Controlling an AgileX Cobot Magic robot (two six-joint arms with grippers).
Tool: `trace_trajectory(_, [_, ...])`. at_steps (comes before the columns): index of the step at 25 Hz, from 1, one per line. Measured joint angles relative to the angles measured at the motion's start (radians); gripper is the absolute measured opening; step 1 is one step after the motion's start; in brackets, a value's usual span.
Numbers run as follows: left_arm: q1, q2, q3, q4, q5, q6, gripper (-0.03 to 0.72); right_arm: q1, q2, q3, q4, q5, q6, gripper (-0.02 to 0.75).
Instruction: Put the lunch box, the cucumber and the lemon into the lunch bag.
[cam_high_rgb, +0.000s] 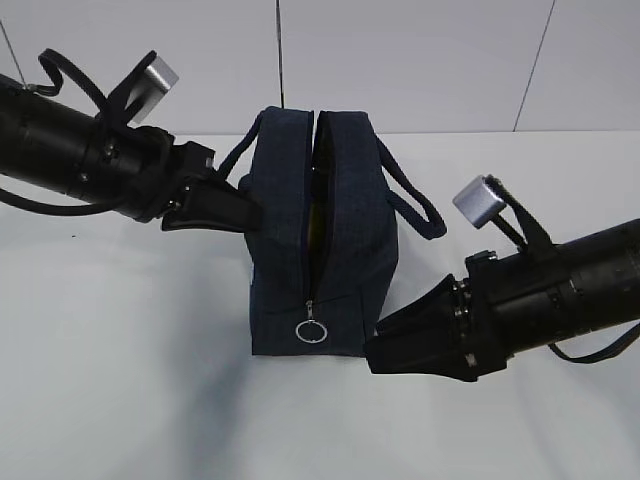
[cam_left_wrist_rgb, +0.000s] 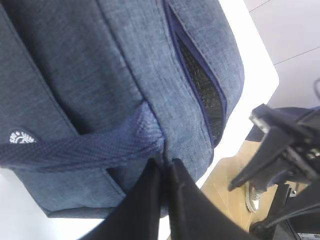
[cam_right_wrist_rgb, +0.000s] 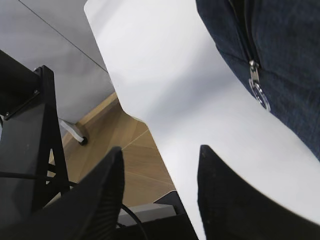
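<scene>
Step advice: the zipper looks mostly open, so I judge holding the bag's mouth apart comes next; keep the left pull gentle so the bag stays upright.
Left claw (cam_left_wrist_rgb: 162, 172): clenched on the lunch bag (cam_high_rgb: 320, 235) where its handle (cam_left_wrist_rgb: 80, 147) joins.
Right claw (cam_right_wrist_rgb: 157, 165): released, jaws apart, grasping nothing, lower right of the exterior view.
Lunch bag: centre frame, upright on the tabletop (cam_high_rgb: 120, 400).
Ring pull (cam_high_rgb: 311, 330): low on the bag's near end.

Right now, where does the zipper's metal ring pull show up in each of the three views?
Exterior view: low centre, the ring pull hangs at the front of the lunch bag.
Left wrist view: not visible; only the bag's side and handle.
Right wrist view: upper right, ring pull against navy fabric.
Shared landmark: the bag's zipper line.
</scene>
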Motion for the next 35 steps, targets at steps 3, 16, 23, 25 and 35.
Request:
trace_trajectory(3, [0.0, 0.0, 0.0, 0.0, 0.0, 0.0, -0.008, 0.0, 0.029, 0.0, 0.01, 0.0, -0.055, 0.361])
trace_trajectory(16, [0.0, 0.0, 0.0, 0.0, 0.002, 0.0, -0.008, 0.0, 0.134, -0.004, 0.201, -0.088, -0.663, 0.361])
trace_trajectory(23, [0.0, 0.0, 0.0, 0.0, 0.004, 0.002, -0.008, 0.0, 0.233, -0.006, 0.226, -0.018, -0.804, 0.361])
trace_trajectory(25, [0.0, 0.0, 0.0, 0.002, 0.004, 0.002, -0.008, 0.0, 0.247, -0.01, 0.234, -0.016, -0.813, 0.361])
trace_trajectory(35, [0.0, 0.0, 0.0, 0.002, 0.019, 0.002, -0.008, 0.051, 0.301, -0.059, 0.293, -0.01, -0.822, 0.361])
